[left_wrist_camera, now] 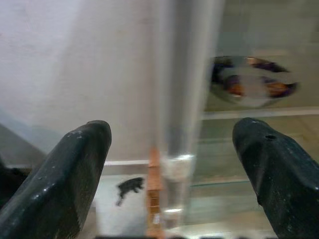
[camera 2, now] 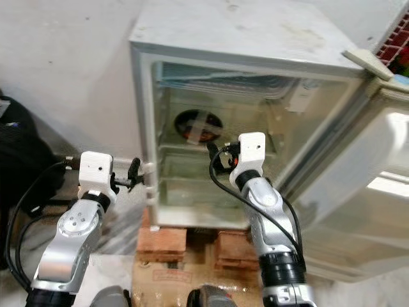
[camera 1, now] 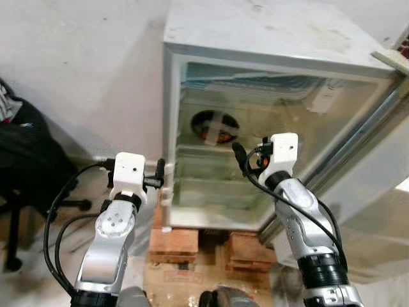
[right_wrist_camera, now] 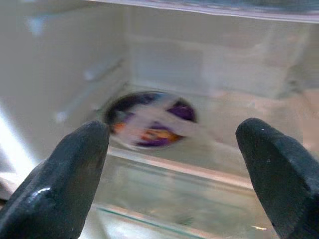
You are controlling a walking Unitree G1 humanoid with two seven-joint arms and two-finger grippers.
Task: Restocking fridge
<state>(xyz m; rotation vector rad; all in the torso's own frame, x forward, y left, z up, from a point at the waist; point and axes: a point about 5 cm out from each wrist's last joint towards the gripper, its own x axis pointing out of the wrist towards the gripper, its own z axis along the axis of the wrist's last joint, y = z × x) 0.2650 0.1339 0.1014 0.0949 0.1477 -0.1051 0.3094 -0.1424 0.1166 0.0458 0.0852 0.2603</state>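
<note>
Right wrist view: the right gripper is held wide and empty before the open fridge, where a round dark tin lies on the upper shelf. The left gripper is spread wide at the fridge's left edge. The tin is judged light, rigid and smooth, best taken across its rim.

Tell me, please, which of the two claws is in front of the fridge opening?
The right claw, open before the fridge shelves; the left claw sits at its outer left edge.

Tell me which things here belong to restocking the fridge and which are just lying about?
For the job: fridge, its open door, round container on the shelf, left claw, right claw, both open.

Lying about: bricks under the fridge, black chair.
</note>
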